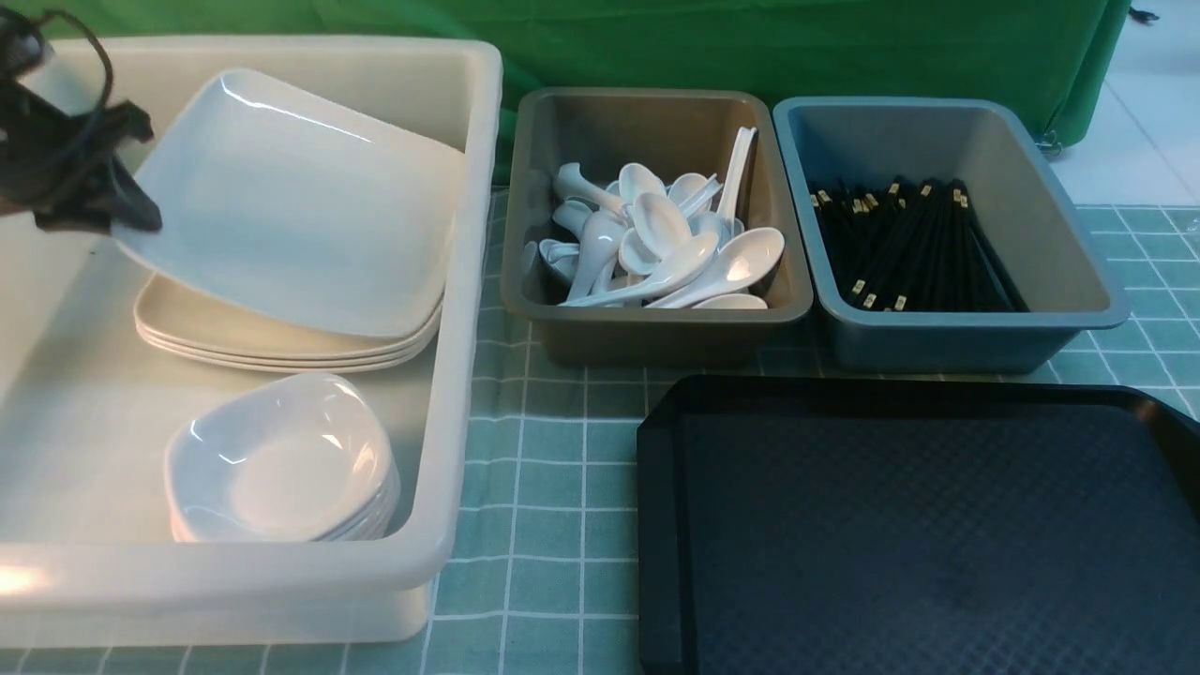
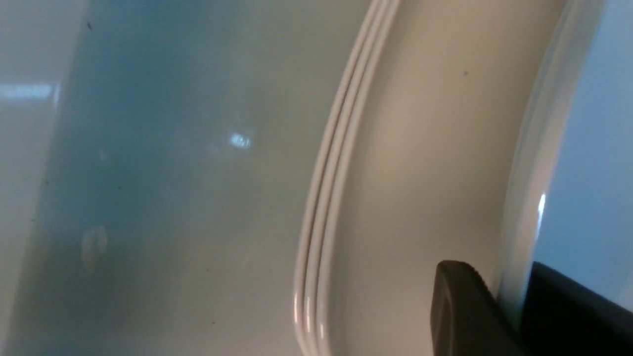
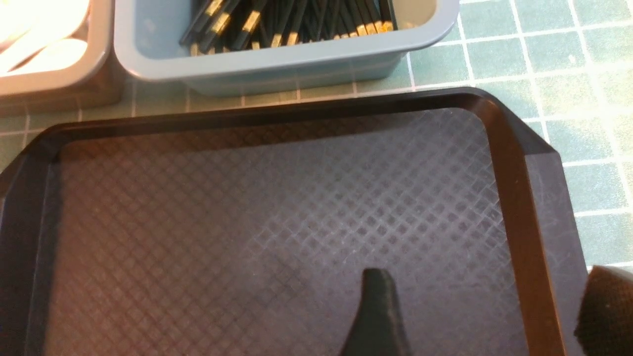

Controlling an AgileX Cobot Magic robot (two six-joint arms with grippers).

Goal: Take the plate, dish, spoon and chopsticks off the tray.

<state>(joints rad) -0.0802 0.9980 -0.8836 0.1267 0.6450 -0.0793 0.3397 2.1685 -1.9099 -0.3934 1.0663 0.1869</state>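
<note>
My left gripper [image 1: 141, 178] is shut on the left rim of the white square plate [image 1: 300, 206]. It holds the plate tilted above a stack of like plates [image 1: 281, 342] inside the big white tub [image 1: 459, 309]. In the left wrist view the plate [image 2: 588, 148] has its rim between both fingers of the left gripper [image 2: 499, 277]. The black tray [image 1: 919, 525] lies bare at the front right. My right gripper [image 3: 487, 272] hangs open over the tray [image 3: 247, 222] near its rim, with nothing between its fingers. It does not show in the front view.
Small white dishes [image 1: 281, 459] are stacked at the front of the white tub. A brown tub [image 1: 656, 323] holds several white spoons [image 1: 666, 248]. A blue-grey tub [image 1: 1059, 309] holds black chopsticks [image 1: 914, 248]. A green checked cloth [image 1: 544, 450] covers the table.
</note>
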